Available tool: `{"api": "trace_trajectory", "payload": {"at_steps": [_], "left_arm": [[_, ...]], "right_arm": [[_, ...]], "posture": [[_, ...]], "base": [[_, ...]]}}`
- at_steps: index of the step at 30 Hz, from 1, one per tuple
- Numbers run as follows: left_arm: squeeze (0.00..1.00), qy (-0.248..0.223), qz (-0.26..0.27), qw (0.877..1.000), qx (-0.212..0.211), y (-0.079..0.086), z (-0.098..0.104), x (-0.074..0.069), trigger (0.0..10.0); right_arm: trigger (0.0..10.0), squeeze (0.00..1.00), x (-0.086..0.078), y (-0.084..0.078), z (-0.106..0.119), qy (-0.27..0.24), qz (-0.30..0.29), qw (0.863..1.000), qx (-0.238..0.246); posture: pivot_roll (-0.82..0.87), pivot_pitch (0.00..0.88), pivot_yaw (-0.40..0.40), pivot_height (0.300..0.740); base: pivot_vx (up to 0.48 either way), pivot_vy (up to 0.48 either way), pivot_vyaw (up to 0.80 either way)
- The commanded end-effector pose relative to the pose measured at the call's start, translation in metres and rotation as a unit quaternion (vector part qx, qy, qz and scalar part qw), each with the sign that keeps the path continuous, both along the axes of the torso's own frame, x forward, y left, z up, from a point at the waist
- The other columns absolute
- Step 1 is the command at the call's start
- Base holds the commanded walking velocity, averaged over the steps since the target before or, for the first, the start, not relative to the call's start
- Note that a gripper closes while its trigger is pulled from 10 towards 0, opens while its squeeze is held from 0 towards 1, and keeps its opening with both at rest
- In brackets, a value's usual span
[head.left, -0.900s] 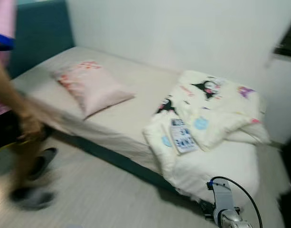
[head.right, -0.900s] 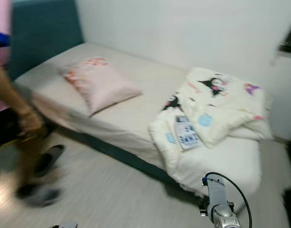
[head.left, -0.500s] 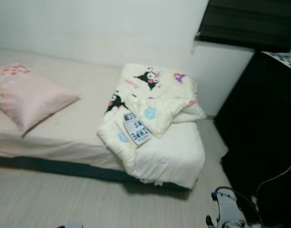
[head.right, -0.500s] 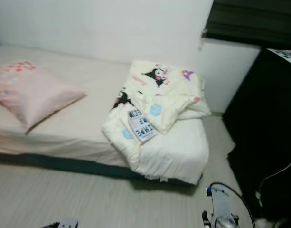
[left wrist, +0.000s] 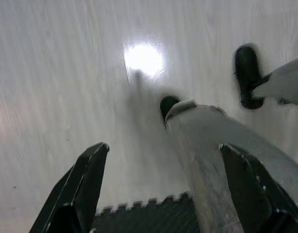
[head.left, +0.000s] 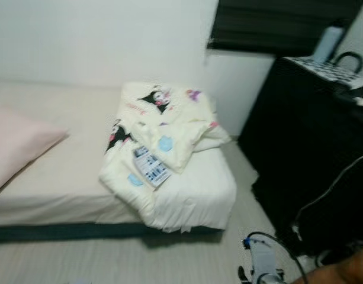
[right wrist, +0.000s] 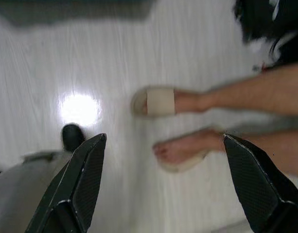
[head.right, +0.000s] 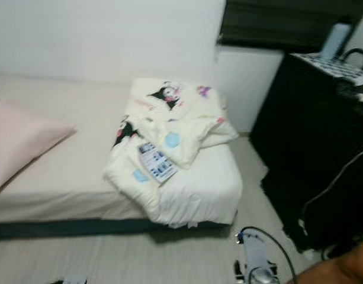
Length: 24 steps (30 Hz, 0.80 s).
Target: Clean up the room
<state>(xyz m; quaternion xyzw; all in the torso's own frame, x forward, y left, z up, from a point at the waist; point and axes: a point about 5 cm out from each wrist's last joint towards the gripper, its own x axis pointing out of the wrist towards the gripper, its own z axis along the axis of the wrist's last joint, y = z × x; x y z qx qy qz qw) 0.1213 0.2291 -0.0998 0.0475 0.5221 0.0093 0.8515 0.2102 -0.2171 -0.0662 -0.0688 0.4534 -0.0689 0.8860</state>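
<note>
1. Bed (head.left: 63,177): long axis running across the head views, pale sheet; a crumpled cream cartoon-print quilt (head.left: 163,130) is heaped at the end nearest the black cabinet (head.left: 311,148).
2. Pink pillow (head.left: 18,145): soft, lying at the bed's opposite end.
3. Left gripper (left wrist: 163,194): hanging over the glossy pale floor (left wrist: 51,87), fingers spread, empty.
4. Right gripper (right wrist: 163,194): likewise spread and empty, above a person's sandalled feet (right wrist: 173,126).

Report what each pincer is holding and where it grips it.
Nothing is held: the left pincer and right pincer both hang open above the floor.
</note>
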Motion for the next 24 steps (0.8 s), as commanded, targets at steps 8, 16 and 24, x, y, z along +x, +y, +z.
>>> {"api": "trace_trajectory", "payload": {"at_steps": [8, 16, 24], "left_arm": [[0.00, -0.019, 0.033, 0.999, -0.035, -0.006, 0.000, 0.004, 10.0], [0.00, -0.021, 0.055, 0.997, -0.045, -0.008, -0.001, 0.001, 10.0], [0.00, -0.014, 0.064, 0.997, -0.047, -0.007, -0.003, -0.006, 10.0]], "right_arm": [[10.0, 0.00, -0.008, -0.008, -0.003, 0.004, -0.024, 1.000, 0.000], [10.0, 0.00, -0.004, -0.009, 0.000, 0.004, -0.001, 1.000, 0.001], [10.0, 0.00, -0.011, -0.015, -0.003, 0.012, -0.009, 1.000, -0.005]], "posture": [[-0.07, 0.047, -0.068, 0.740], [-0.07, 0.058, -0.076, 0.740], [-0.08, 0.070, -0.074, 0.740]], "base": [[0.000, 0.000, -0.55], [0.000, 0.000, 0.00], [0.000, 0.000, -0.16]]}}
